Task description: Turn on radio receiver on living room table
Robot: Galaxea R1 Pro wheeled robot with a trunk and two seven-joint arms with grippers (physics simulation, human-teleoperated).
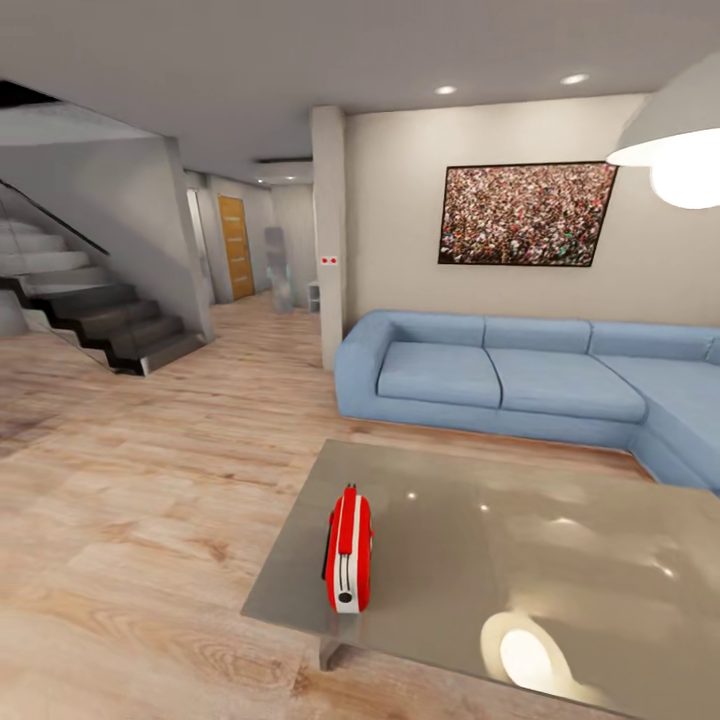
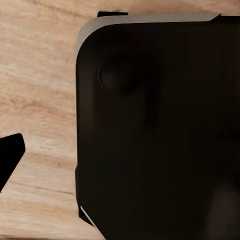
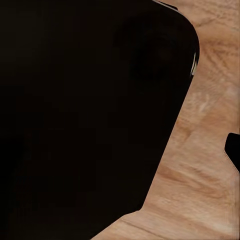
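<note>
- You see the red radio receiver [image 1: 349,550] standing on its long edge on the table [image 1: 560,560], near the table's left front corner.
- The blue sofa [image 1: 520,385] sits behind the table, with a crowd picture [image 1: 527,214] on the wall above it.
- Your wrist cameras show a dark robot body [image 2: 160,130] over the wood floor [image 2: 35,90].
- You cannot tell if your hands are open or closed.

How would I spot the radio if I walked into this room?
Find the long blue sofa; before it stands a low table with a glossy grey top. The radio receiver sits near that table's left edge: a small bright-red box with white stripes, the only object on it.
</note>
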